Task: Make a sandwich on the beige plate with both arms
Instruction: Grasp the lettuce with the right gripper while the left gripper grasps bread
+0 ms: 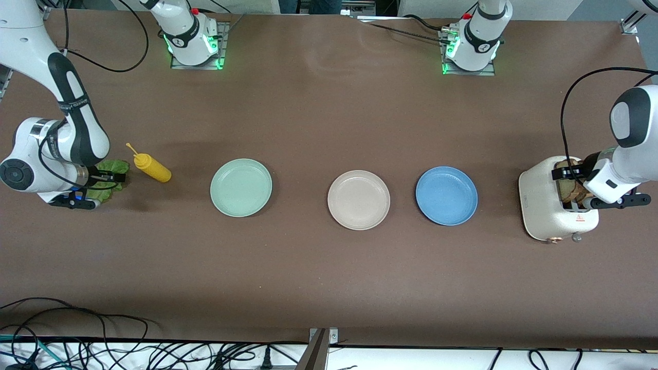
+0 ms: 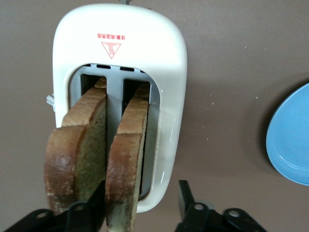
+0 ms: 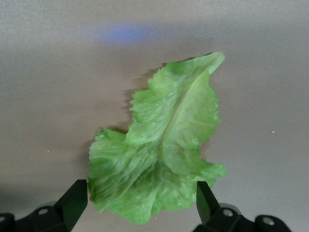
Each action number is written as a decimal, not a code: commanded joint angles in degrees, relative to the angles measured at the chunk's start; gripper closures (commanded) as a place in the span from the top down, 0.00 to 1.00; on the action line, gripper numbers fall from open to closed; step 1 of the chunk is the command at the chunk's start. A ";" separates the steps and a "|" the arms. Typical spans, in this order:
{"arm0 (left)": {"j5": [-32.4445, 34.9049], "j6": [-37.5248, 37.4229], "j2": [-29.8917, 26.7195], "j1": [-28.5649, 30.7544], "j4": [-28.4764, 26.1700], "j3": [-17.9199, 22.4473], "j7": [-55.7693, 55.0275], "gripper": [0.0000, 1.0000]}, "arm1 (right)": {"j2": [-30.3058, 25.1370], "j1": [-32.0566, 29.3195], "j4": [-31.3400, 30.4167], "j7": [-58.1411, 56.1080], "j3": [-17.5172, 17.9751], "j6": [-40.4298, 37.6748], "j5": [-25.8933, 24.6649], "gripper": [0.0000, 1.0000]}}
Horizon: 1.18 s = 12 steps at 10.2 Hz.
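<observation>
Beige plate [image 1: 359,199] sits bare; left claw [image 2: 140,205] straddles toast [image 2: 126,164]

Matt beige plate [image 1: 359,199]; glossy cream toaster [image 1: 545,216].

Three plates sit in a row across the middle of the counter [image 1: 329,267]: the beige plate [image 1: 359,199] at centre frame, between the green plate [image 1: 241,187] and the blue plate [image 1: 446,195]. At the frame's right edge a toaster [image 1: 550,216] holds two bread slices [image 2: 123,159] upright in its slots. At the left edge a lettuce leaf [image 3: 161,145] lies flat beside a mustard bottle [image 1: 151,167].
</observation>
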 commanded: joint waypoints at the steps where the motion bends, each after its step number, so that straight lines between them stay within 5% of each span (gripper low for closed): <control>1: 0.82 -0.89 -0.47 0.57 0.35 -0.19 -1.21 0.00 | 0.48 -0.50 0.23 -0.78 0.33 1.76 -0.83 1.00; 6: 0.91 -3.60 -1.44 1.11 2.80 -0.28 -0.42 0.00 | 0.48 -0.42 0.23 -0.78 0.33 1.68 -0.83 0.63; 10: 1.18 -17.47 -1.61 0.32 13.43 -0.80 0.02 0.00 | 0.84 -0.59 0.23 -1.65 0.33 1.68 -0.83 0.35; 12: 1.35 -21.61 -1.62 0.23 17.74 -4.74 0.02 0.00 | 0.84 -0.42 0.32 -2.36 0.24 1.33 -0.83 0.10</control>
